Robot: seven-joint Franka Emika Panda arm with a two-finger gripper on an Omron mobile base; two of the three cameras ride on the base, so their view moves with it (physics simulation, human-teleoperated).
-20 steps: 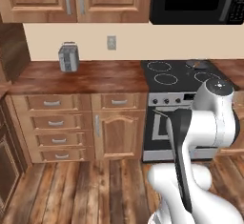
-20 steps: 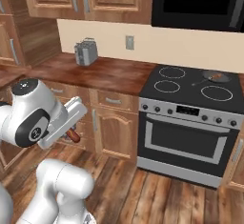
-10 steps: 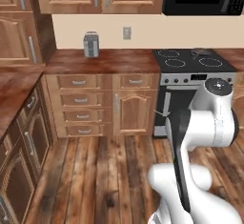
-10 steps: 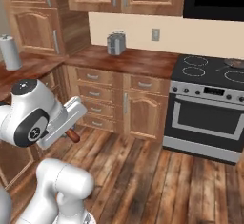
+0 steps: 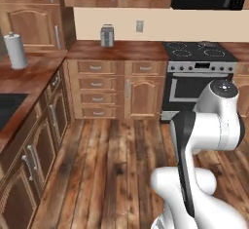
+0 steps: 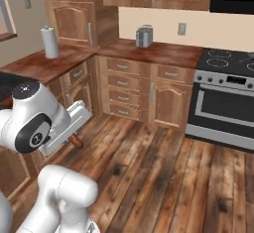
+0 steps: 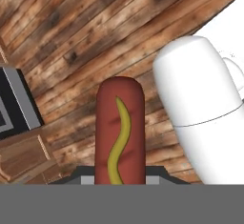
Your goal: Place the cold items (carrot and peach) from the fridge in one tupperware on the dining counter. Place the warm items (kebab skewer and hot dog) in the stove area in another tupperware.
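Our gripper [image 7: 119, 180] is clamped on the hot dog [image 7: 119, 130], the two dark finger tips pressed to either side of its lower end in the hand view. The sausage stands up the middle of that view, a wavy yellow line of mustard running along its length, with wood plank floor [image 7: 86, 37] behind it. From the right base view we see the hot dog's brown end [image 6: 75, 141] poking out below our white arm, held in the air above the floor and near the lower cabinets. Farther off, along the back wall, we see the stove [image 5: 204, 72] with its black cooktop, a toaster [image 5: 107, 35] on the wooden counter [image 5: 126, 51] beside it, and a paper towel roll [image 5: 16, 50] on the left counter.
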